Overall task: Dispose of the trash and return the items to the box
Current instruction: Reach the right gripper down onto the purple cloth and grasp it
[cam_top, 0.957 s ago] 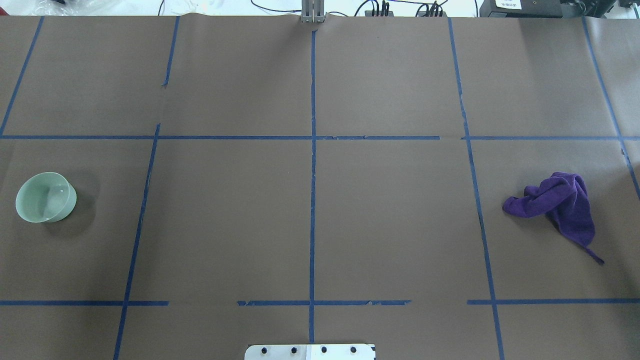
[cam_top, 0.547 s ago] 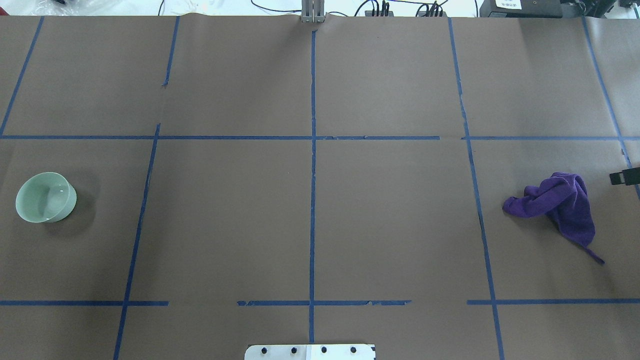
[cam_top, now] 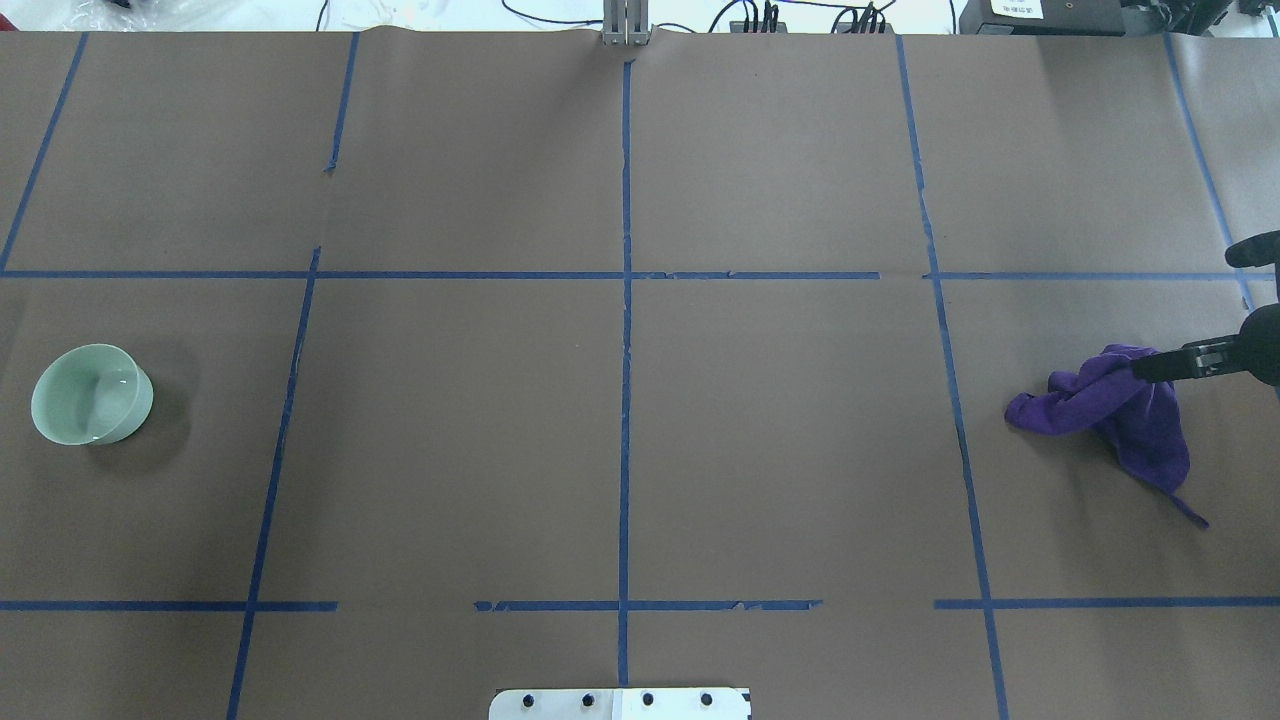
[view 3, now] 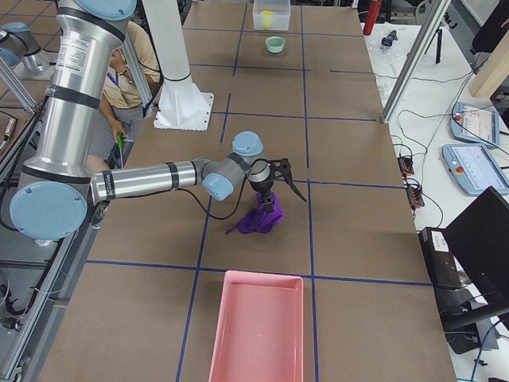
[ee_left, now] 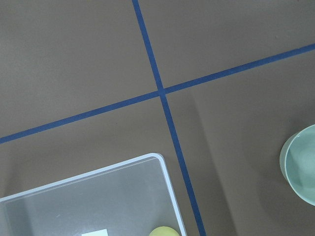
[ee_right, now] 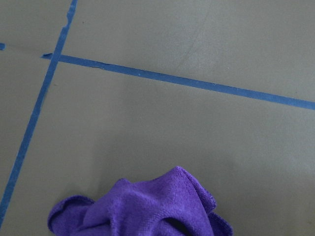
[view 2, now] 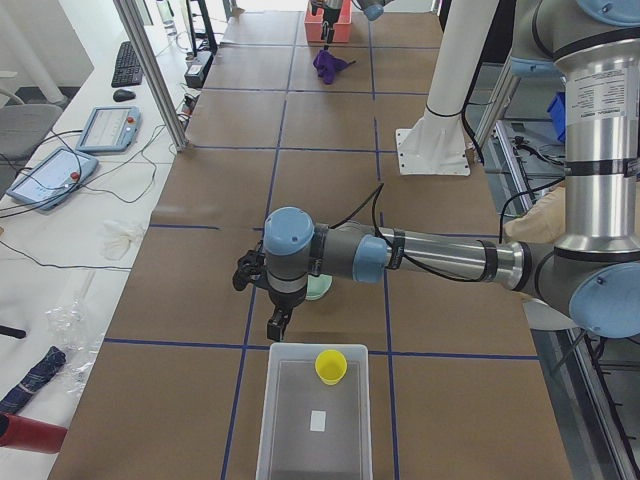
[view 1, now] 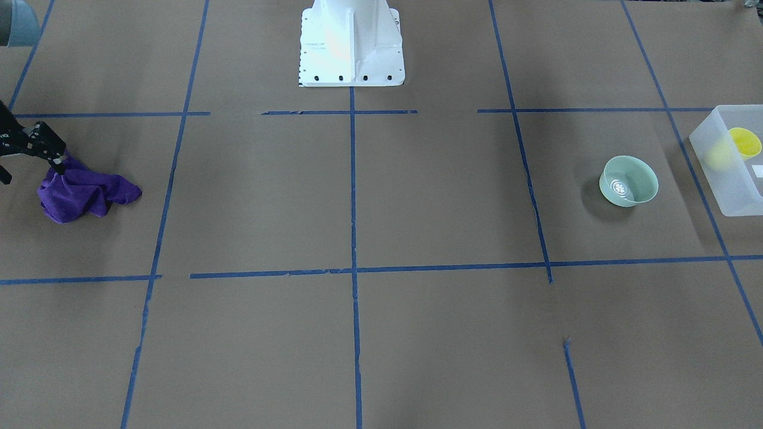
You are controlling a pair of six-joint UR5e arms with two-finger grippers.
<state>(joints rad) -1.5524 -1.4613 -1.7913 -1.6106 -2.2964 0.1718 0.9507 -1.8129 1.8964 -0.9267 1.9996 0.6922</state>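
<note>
The mint-green bowl (cam_top: 90, 393) stands upright at the table's left end, with its white emblem showing in the front-facing view (view 1: 628, 180). The frosted box (view 1: 724, 185) stands beside it and holds the pale-yellow cup (view 1: 744, 143). My left gripper (view 2: 258, 305) hovers between bowl and box; it shows only in the exterior left view, so I cannot tell its state. A crumpled purple cloth (cam_top: 1120, 405) lies at the right end. My right gripper (cam_top: 1186, 312) is open, one finger at the cloth's top edge.
A pink tray (view 3: 258, 326) lies at the table's right end, beyond the cloth. The robot's white base (view 1: 350, 44) stands at the middle of the near edge. Blue tape lines cross the brown table cover.
My right gripper has come in from the overhead view's right edge and moved left to the purple cloth. The bowl and cloth have not moved.
</note>
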